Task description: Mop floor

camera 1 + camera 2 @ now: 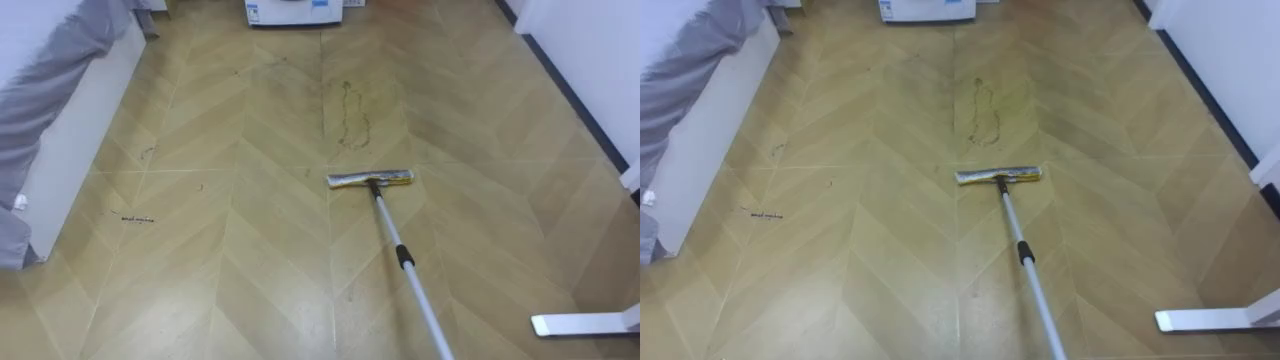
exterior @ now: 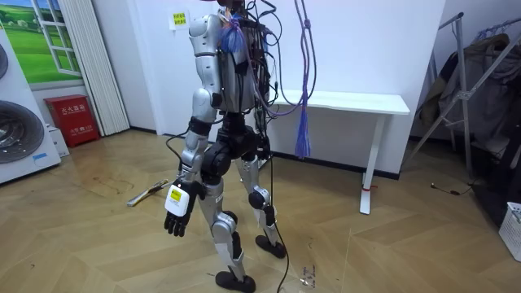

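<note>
mop [image 1: 1025, 262] | head flat on floor [image 1: 860, 260] | near stain [image 1: 983, 115] (faint outline)

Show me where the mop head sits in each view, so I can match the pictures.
Left eye view: mop head flat on the floor, just right of centre.
Right eye view: mop head near centre.
Room view: mop head on the floor, left of the robot's legs.
Shared landmark: white table's foot.

Bright, even indoor light, with no hard shadows. The floor [image 1: 250, 260] carries a pale sheen at its near end; the mop [image 1: 371, 180] throws only a faint shadow, and the white wall [image 2: 366, 49] looks brightest.
</note>
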